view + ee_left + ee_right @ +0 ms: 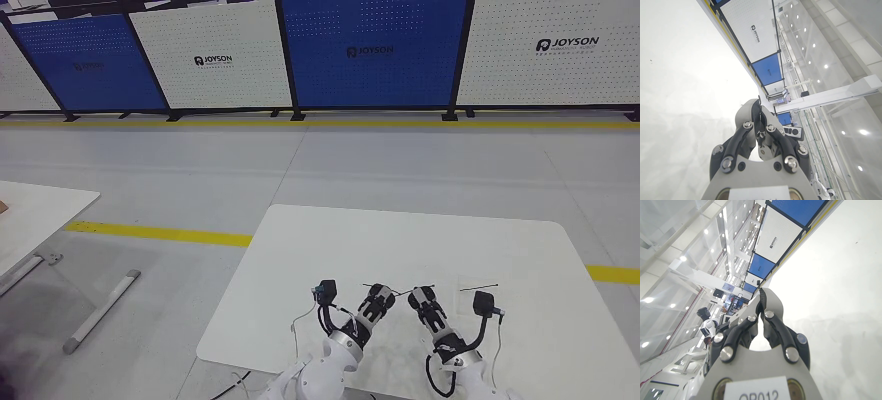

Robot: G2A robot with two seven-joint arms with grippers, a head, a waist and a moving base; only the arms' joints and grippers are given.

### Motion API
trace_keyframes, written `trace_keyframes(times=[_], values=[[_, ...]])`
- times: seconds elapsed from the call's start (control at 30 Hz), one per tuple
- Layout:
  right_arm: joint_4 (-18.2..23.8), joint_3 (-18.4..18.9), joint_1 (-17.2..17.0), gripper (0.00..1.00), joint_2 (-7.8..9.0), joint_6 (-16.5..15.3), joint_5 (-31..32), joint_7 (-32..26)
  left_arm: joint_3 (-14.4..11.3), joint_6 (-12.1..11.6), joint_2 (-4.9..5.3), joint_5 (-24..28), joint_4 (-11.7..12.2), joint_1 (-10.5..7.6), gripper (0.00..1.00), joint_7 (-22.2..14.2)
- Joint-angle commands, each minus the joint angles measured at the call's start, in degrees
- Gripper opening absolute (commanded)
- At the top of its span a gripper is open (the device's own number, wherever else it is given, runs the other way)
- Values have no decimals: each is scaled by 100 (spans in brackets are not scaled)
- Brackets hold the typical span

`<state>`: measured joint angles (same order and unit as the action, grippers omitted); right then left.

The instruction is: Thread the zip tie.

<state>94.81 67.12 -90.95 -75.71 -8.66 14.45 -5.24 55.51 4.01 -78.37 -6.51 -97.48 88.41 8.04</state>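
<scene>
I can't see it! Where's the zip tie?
Top view: the zip tie is held by the left claw and right claw, over the white table.

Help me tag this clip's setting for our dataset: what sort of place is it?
Probably a factory hall or robot test floor: blue and white perforated partition panels fence the bay, a yellow line marks the grey floor, and rows of ceiling lights sit high overhead.

You've got one white counter [400, 240], rect. w/ rounded corners, standing on the grey floor [300, 160]. A thin black strip [478, 288], zip-tie-like, seems to lie flat on its right half, towards the near edge.
</scene>
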Motion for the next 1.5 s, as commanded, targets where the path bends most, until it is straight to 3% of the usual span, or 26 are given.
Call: trace_keyframes(times=[0.0, 0.17, 0.2, 0.23, 0.57, 0.63, 0.73, 0.93, 1.17, 1.27, 1.33, 1.47], values=[[9, -5, 2, 0, -1, -9, -16, -23, -8, -9, 0, -13, -2, 2, 0, -8], [16, -10, 15, 0, -2, -42, -53, -60, -19, -20, -1, -11, -24, 3, 0, -7], [33, -9, 12, 15, -8, -122, -147, -28, -11, -19, -3, 7, -34, 9, 0, 18], [37, -5, 4, 100, -10, -190, -227, -22, 0, -4, -5, 41, -44, 19, 0, 58], [76, 223, -125, 100, 22, -245, -294, 42, 241, 57, -63, 903, -253, 71, 0, 508], [87, 238, -138, 100, 28, -265, -200, 67, 297, 96, -59, 974, -312, 93, 0, 493], [108, 239, -146, 100, 26, -285, -197, 109, 295, 79, -51, 1225, -458, 161, 0, 180], [104, 248, -138, 100, 28, -270, -147, 120, 295, 79, -51, 1225, -458, 161, 0, 180], [-1, 96, -28, 100, 100, 190, 2028, 165, 432, -37, -64, 1531, -582, 238, 0, 406], [-73, -11, -5, 100, 100, 432, 2833, 560, 462, -86, -64, 1555, -654, 284, 0, 470], [-124, -102, -28, 100, 70, 353, 2798, 918, 467, -137, -69, 1620, -663, 303, 0, 513], [-142, -118, -33, 100, 66, 301, 2746, 939, 467, -137, -69, 1620, -663, 303, 0, 513]])
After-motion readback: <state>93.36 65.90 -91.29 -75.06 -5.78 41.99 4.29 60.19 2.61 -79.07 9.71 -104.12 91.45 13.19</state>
